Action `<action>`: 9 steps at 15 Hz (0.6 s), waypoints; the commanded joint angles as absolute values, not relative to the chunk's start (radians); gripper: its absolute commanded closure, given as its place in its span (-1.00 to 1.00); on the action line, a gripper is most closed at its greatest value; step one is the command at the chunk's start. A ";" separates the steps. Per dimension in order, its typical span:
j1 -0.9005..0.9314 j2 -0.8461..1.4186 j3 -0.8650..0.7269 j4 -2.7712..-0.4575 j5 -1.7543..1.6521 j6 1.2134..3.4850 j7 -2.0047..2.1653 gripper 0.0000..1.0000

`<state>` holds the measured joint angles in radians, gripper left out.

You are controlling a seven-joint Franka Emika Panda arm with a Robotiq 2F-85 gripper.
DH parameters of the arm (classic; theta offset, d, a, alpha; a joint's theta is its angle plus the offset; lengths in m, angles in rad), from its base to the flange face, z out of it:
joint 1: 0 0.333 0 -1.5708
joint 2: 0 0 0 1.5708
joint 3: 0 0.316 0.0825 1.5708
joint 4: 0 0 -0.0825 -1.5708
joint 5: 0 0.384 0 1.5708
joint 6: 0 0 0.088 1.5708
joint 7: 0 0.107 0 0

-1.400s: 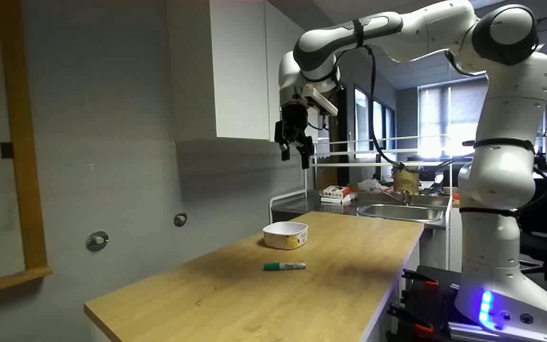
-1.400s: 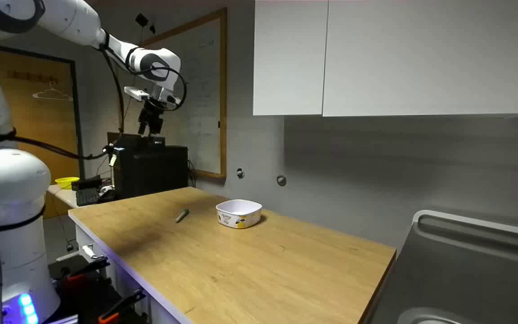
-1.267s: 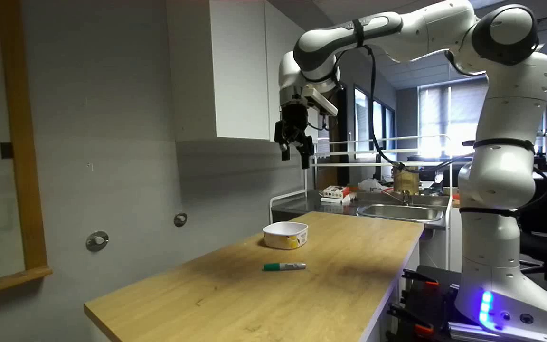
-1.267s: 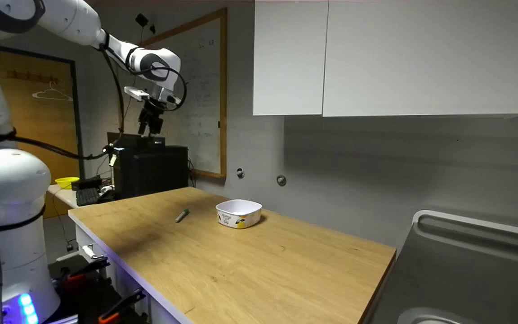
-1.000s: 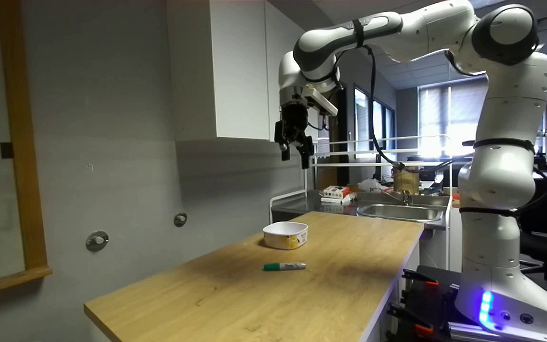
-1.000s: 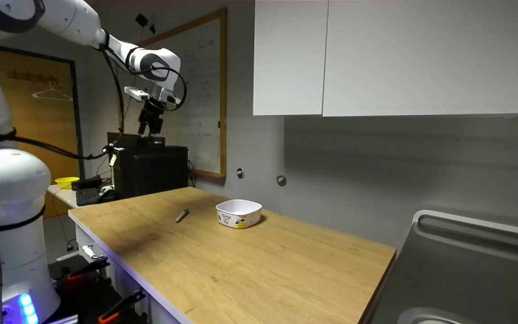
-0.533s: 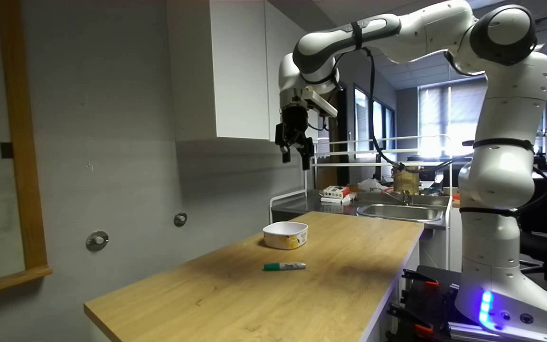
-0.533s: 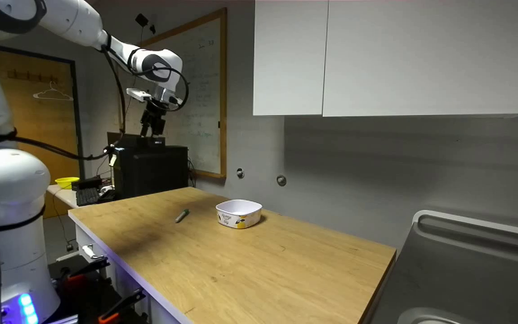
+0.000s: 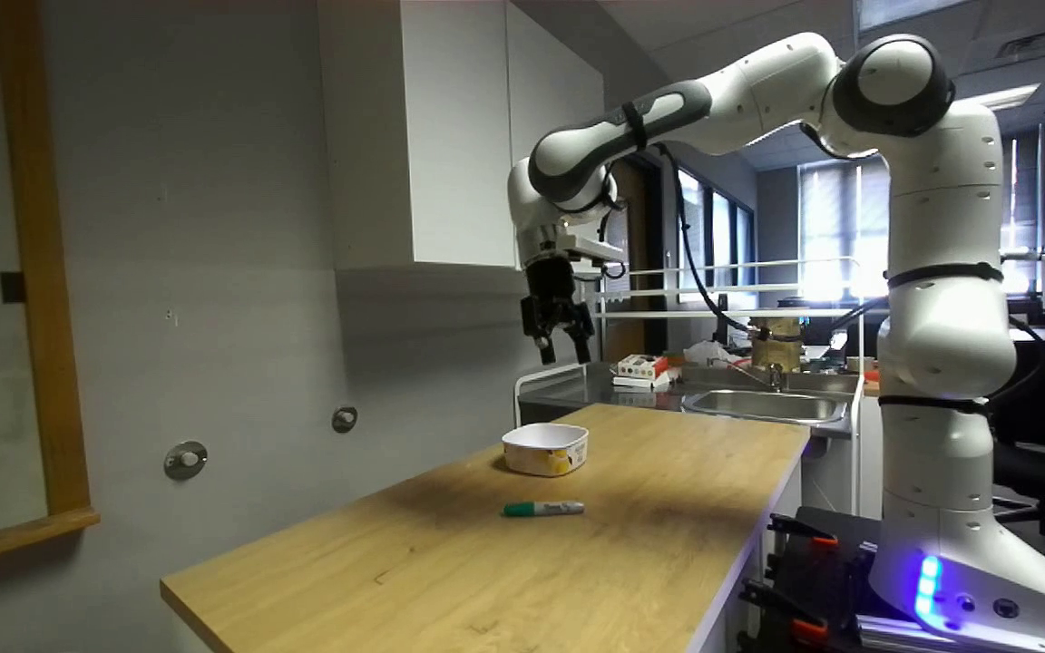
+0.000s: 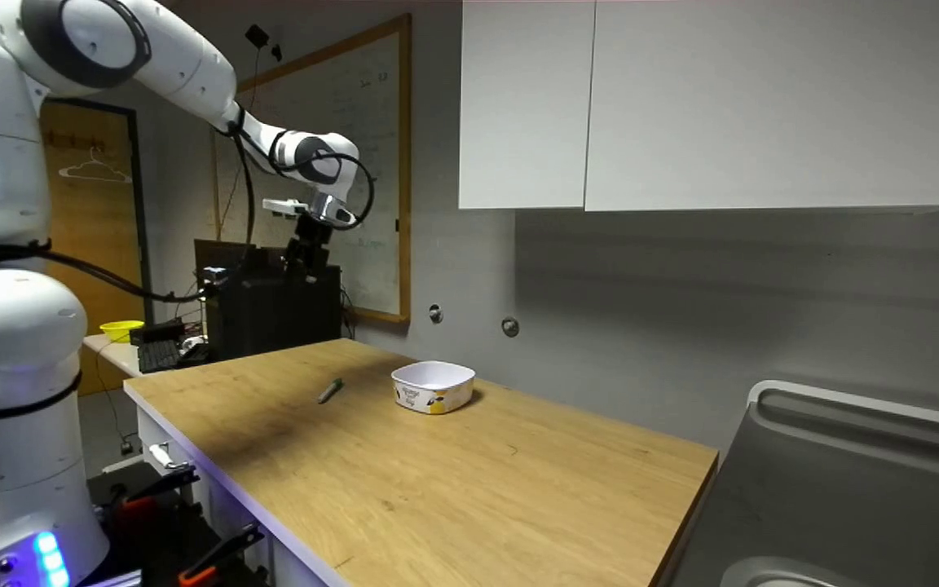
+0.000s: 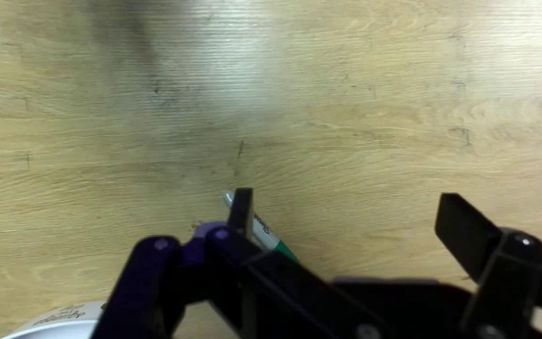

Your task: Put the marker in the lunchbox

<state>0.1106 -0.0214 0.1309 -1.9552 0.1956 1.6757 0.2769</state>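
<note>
The marker [image 9: 542,509] lies flat on the wooden table, grey-white with a green cap. It also shows in an exterior view [image 10: 329,391] and in the wrist view [image 11: 267,235], where a finger hides part of it. The lunchbox [image 9: 545,461], a white open container with printed sides, stands upright beside the marker, apart from it. It shows in an exterior view [image 10: 430,398], and its edge shows at the lower left of the wrist view [image 11: 66,314]. My gripper [image 9: 565,355] is open and empty, high above the table. Its fingers are wide apart in the wrist view [image 11: 346,202].
The wooden table [image 9: 395,580] runs along a grey wall. White cupboards [image 10: 714,106] hang on the wall above the table. A sink [image 9: 763,405] and small boxes [image 9: 640,367] are beyond the table's far end. Clamps [image 10: 221,554] sit by the robot base.
My arm has come down and reached forward, so the gripper is lower over the table. The marker and the lunchbox have not moved. The gripper has stayed open.
</note>
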 commanded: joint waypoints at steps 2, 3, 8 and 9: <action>0.112 0.224 0.116 -1.777 0.090 1.602 0.229 -1.00; 0.110 0.267 0.109 -1.746 0.068 1.595 0.207 -1.00; 0.084 0.404 0.073 -1.665 0.029 1.648 0.057 -1.00; 0.074 0.424 0.068 -1.660 0.036 1.661 0.025 -1.00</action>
